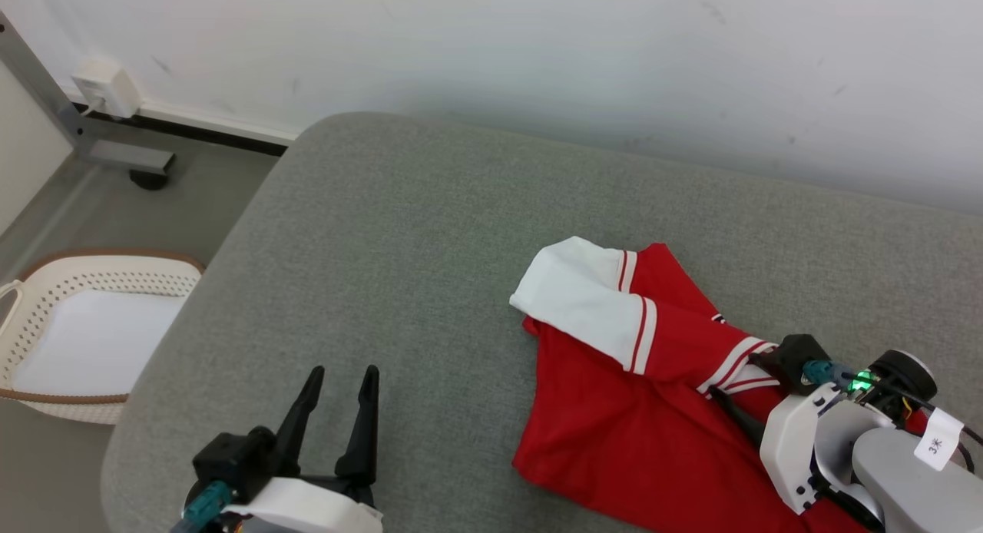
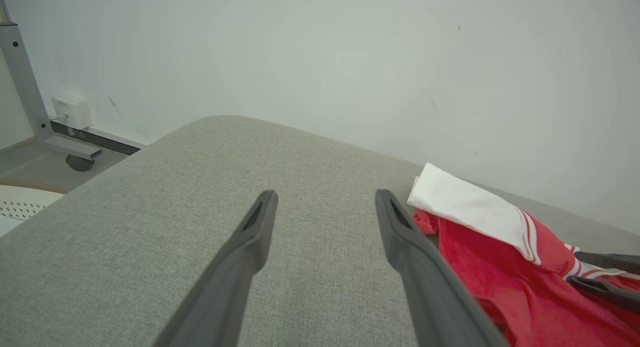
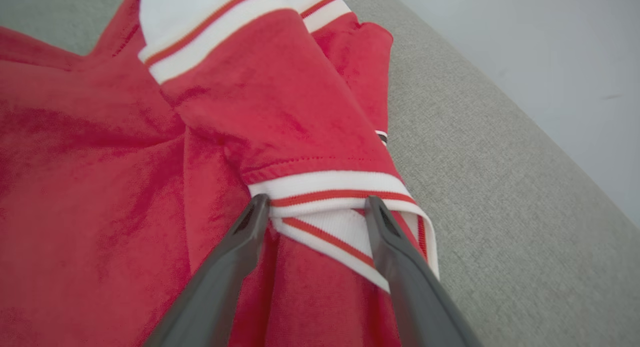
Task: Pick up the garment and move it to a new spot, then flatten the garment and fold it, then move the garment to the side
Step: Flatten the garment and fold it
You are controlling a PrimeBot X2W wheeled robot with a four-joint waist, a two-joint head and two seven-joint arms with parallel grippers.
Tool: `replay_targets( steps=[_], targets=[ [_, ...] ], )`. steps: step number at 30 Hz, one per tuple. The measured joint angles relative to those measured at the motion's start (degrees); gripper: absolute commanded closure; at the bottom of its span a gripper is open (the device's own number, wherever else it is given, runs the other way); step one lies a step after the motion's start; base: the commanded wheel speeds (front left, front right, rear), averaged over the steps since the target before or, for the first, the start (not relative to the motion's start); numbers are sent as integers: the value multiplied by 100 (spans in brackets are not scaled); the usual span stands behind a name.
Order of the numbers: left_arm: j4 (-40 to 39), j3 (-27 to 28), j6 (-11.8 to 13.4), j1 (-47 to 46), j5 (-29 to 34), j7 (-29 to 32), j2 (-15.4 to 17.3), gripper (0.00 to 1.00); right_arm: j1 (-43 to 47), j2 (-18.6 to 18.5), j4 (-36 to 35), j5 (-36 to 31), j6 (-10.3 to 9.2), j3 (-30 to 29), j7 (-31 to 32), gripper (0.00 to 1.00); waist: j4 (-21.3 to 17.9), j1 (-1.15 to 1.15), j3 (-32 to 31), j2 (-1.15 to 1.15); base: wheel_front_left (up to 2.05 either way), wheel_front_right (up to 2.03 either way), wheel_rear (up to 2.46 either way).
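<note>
- Left gripper (image 1: pixel 343 373) hovers at the near left over the bare grey cushion (image 1: pixel 399 233), fingers spread wide and holding nothing; the garment lies to its right, apart from it.
- Red garment (image 1: pixel 607 433) with white, red-striped sleeves lies rumpled on the cushion's right part.
- Right gripper (image 3: pixel 316 202) sits on the garment's near right, fingers spread, tips either side of a striped cuff (image 3: pixel 340 192), not pinching it.

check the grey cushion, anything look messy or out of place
Only the red garment: it lies rumpled on the right of the grey cushion, a white-tipped sleeve flopped across its body. No spill or damage is visible.
</note>
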Motion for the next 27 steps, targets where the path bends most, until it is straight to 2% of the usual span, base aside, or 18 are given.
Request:
replay_targets(
  steps=[2, 3, 4, 5, 11, 23, 24, 25, 26, 27],
  targets=[
    [-14, 1, 0, -31, -1, 0, 0, 0, -127, 0, 172, 136, 0, 131, -45, 4, 12, 0, 57, 0, 0, 0, 0],
    [-16, 1, 0, -46, -2, 0, -1, 0, -184, 3, 243, 225, 0, 192, -89, 49, 17, 0, 81, 0, 0, 0, 0],
    [-20, 3, 0, -59, -8, 0, -1, 0, -228, 14, 301, 311, 0, 233, -144, 78, 20, 0, 100, 0, 0, 0, 0],
    [-23, 5, 0, -68, -29, 0, -1, 0, -279, 18, 378, 391, 0, 259, -226, 100, 19, 0, 116, 0, 0, 0, 0],
    [-31, 2, 27, -73, -63, 0, -2, 0, -506, 0, 681, 802, 0, 414, -523, 100, -30, 0, 151, 0, 0, 0, 0],
    [-78, -80, 25, -229, -87, 0, -4, 0, -1245, -180, 1495, 1349, 0, 196, -993, 100, -15, 0, 484, 0, 0, 0, 0],
    [-77, -73, 25, -239, -87, 0, -3, 0, -1294, -180, 1562, 1372, 0, 187, -1034, 81, -10, 0, 511, 0, 0, 0, 0],
    [-75, -62, 25, -247, -87, 0, -4, 0, -1331, -169, 1617, 1394, 0, 181, -1069, 31, -11, 0, 530, 0, 0, 0, 0],
    [-73, -46, 25, -250, -87, 0, -4, 0, -1359, -145, 1680, 1424, 0, 177, -1110, 0, -24, 0, 540, 0, 0, 0, 0],
    [-68, -27, 25, -251, -86, 0, -3, 0, -1378, -107, 1730, 1437, 0, 177, -1137, 0, -45, 0, 542, 0, 0, 0, 0]
  ],
)
